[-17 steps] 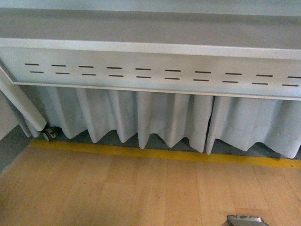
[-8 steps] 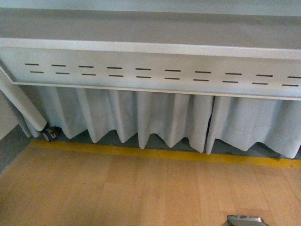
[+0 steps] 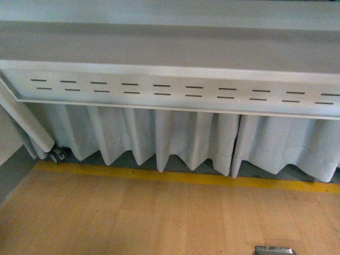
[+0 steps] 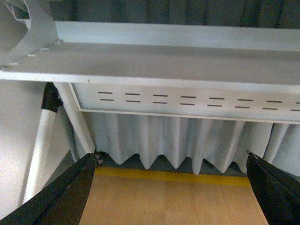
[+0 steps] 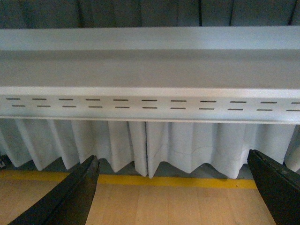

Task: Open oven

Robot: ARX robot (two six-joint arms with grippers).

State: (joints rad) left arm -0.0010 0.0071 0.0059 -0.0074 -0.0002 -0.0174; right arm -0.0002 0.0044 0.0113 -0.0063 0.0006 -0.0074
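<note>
The oven is out of view in all three views. My left gripper (image 4: 171, 190) is open, its two dark fingers (image 4: 70, 192) spread wide over bare wooden floor with nothing between them. My right gripper (image 5: 173, 190) is open in the same way, its dark fingers (image 5: 75, 197) apart over the floor and holding nothing. Neither arm appears in the front view. A small silver-grey piece (image 3: 274, 249) pokes in at the bottom edge of the front view; I cannot tell what it is.
A long grey-white beam with rows of slots (image 3: 175, 90) runs across ahead. Below it hangs a pleated white curtain (image 3: 175, 135). A yellow stripe (image 3: 175, 178) borders the wooden floor (image 3: 133, 218). A white leg with a caster wheel (image 3: 56, 155) stands at the left.
In the front view the whole scene has slid slightly down the picture. The silver piece at the bottom edge shows less than before.
</note>
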